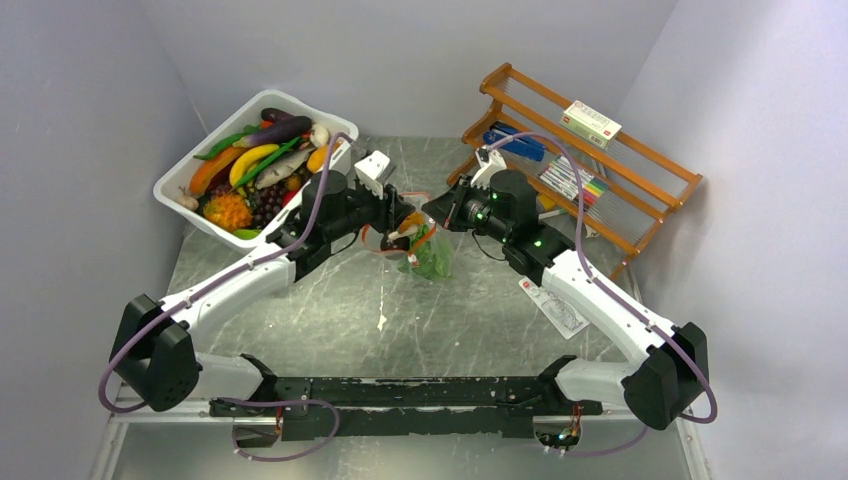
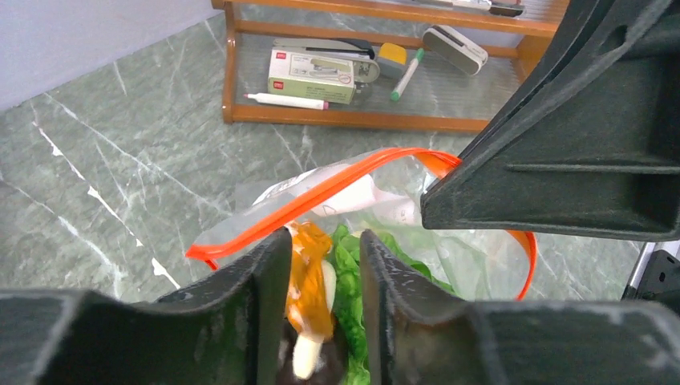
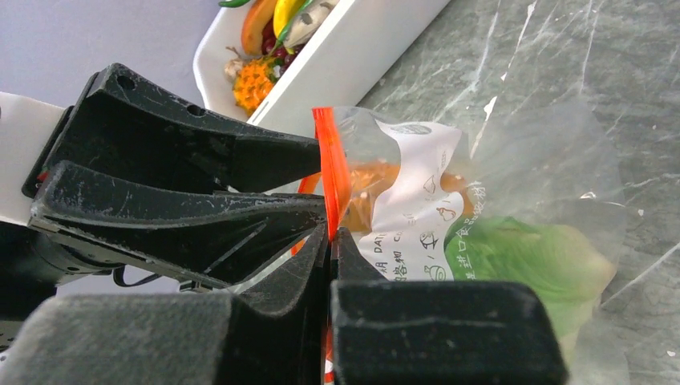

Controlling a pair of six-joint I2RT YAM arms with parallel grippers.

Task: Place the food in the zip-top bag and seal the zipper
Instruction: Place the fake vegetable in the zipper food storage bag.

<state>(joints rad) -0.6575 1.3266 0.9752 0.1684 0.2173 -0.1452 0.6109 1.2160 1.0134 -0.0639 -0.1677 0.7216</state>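
Note:
The clear zip-top bag (image 1: pixel 432 255) hangs above the table's middle, its mouth held up between both grippers. The green lettuce (image 1: pixel 434 264) lies inside it, also in the left wrist view (image 2: pixel 349 297) and the right wrist view (image 3: pixel 521 257). My right gripper (image 3: pixel 330 237) is shut on the orange-red zipper (image 3: pixel 333 168) at the mouth's edge. My left gripper (image 2: pixel 325 237) is at the open mouth, under the zipper (image 2: pixel 321 192), open over an orange mushroom-like piece with a pale stem (image 2: pixel 309 281). From above, the left gripper (image 1: pixel 405 226) meets the right gripper (image 1: pixel 433 210).
A white bin (image 1: pixel 172 195) of several toy fruits and vegetables stands at the back left, also in the right wrist view (image 3: pixel 361 56). An orange-brown wooden rack (image 1: pixel 600 170) with stationery stands at the back right. A white printed leaflet (image 1: pixel 555 305) lies under the right arm.

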